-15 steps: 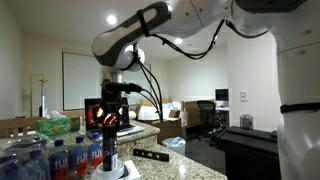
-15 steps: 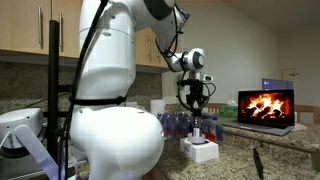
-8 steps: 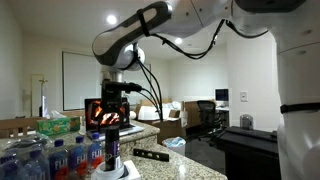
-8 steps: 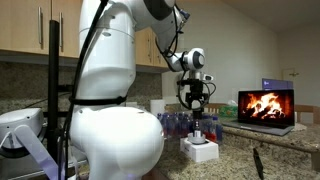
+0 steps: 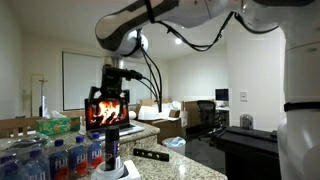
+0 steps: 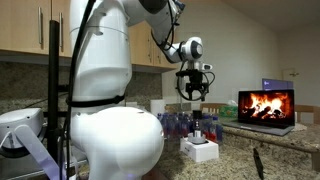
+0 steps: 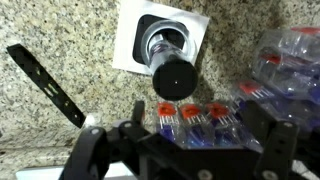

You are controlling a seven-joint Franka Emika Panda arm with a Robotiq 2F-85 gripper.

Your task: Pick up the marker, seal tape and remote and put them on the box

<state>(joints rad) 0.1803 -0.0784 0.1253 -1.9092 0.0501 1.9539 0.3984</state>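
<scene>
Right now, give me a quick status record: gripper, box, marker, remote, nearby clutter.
gripper: open, empty, high above the box
box: white, on the granite counter
marker: upright on the box's dark patch
remote: flat on the counter beside the box, not yet placed
bottles: blue-capped cluster close to the box

White rounded arm, black cables, black fingers.
</scene>
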